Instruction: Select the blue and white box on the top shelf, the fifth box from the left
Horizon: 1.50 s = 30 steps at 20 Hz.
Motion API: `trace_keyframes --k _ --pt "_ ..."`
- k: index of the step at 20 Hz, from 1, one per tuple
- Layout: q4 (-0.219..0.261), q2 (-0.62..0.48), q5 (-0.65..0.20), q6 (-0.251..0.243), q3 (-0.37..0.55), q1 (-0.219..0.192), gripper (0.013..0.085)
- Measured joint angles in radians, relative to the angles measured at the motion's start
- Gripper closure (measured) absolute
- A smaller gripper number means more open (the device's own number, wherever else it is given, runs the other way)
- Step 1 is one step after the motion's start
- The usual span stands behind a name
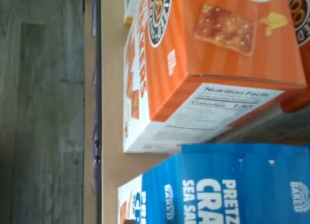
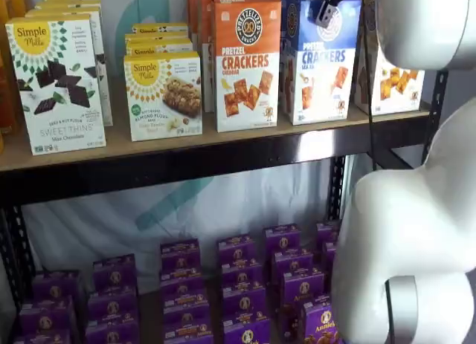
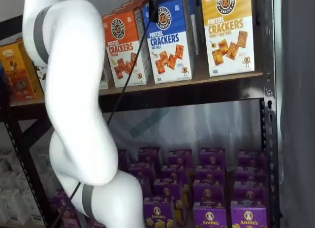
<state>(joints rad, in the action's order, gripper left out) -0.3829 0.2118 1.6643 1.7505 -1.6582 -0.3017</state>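
Note:
The blue and white box (image 2: 325, 69) stands upright on the top shelf (image 2: 149, 166), between an orange same-brand box and a yellow-topped one. It also shows in a shelf view (image 3: 172, 46). The wrist view shows its blue top panel (image 1: 232, 185) close up, with the orange box beside it. My gripper (image 3: 154, 9) hangs from the view's upper edge right in front of the blue box's upper part, with a cable beside it. It also shows in a shelf view (image 2: 329, 6). Only dark finger parts show, and no gap can be made out.
The orange cheddar box (image 2: 247, 62) stands a narrow gap away from the blue box's left side, and the yellow-topped cracker box (image 3: 229, 31) stands to its right. Simple Mills boxes (image 2: 59, 84) fill the shelf's left. Purple boxes (image 2: 238, 284) stand on the lower shelf. My white arm (image 3: 74, 90) crosses in front of the shelves.

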Motion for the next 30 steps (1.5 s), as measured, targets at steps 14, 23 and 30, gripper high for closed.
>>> trace_keyframes --k 14,23,30 --pt "0.089 -0.024 0.049 -0.013 -0.036 0.040 0.0130" --pt "0.086 -0.011 0.037 -0.012 -0.019 0.039 0.0210" --pt "0.085 -0.002 0.031 -0.009 -0.008 0.036 0.0330"
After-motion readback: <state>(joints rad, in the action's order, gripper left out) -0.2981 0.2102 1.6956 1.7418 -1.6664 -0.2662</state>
